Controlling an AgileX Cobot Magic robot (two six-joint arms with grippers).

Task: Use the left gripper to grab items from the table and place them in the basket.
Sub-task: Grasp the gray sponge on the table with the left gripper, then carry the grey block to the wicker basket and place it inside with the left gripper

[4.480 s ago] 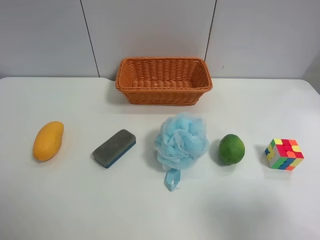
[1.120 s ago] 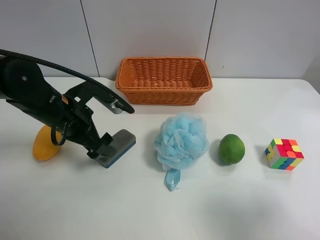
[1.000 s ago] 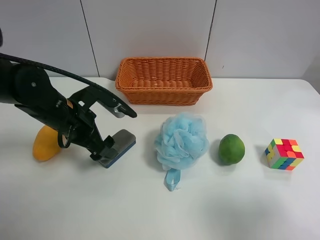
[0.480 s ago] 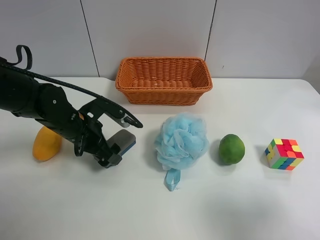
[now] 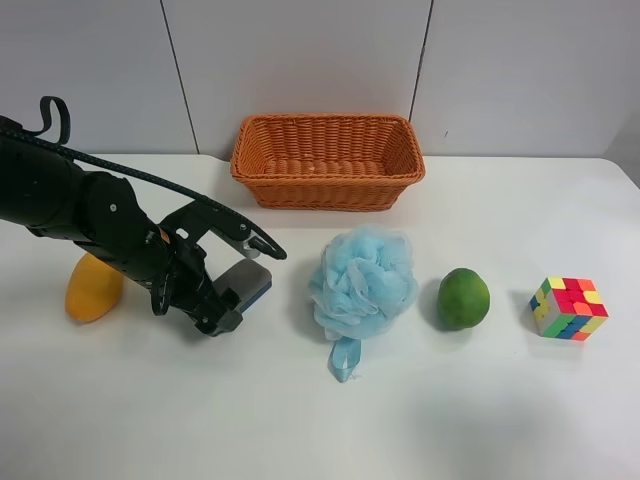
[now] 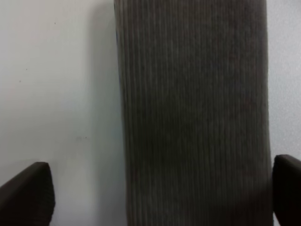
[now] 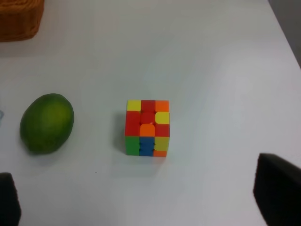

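Note:
My left gripper [image 5: 248,286] is open, low over the table [image 5: 450,410], with a finger on each side of the grey-topped, blue-based eraser [image 5: 254,279]. In the left wrist view the eraser's grey top [image 6: 193,108] fills the frame between the two fingertips [image 6: 26,195]. The mango [image 5: 88,292] lies partly behind the arm. The blue pouf [image 5: 362,282], green fruit [image 5: 463,298] and puzzle cube [image 5: 568,308] lie in a row beside the eraser. The wicker basket [image 5: 328,125] stands at the back. My right gripper [image 7: 143,197] is open above the cube [image 7: 146,127] and the fruit [image 7: 47,123].
The black arm [image 5: 90,215] reaches in from the exterior high view's left, over the mango's side. The pouf's ribbon loop [image 5: 343,358] trails toward the front edge. A grey panelled wall stands behind the basket.
The arm came into view from the exterior high view's left and came down over the eraser. Over the last half second it barely shifted. The eraser and the other items have not moved.

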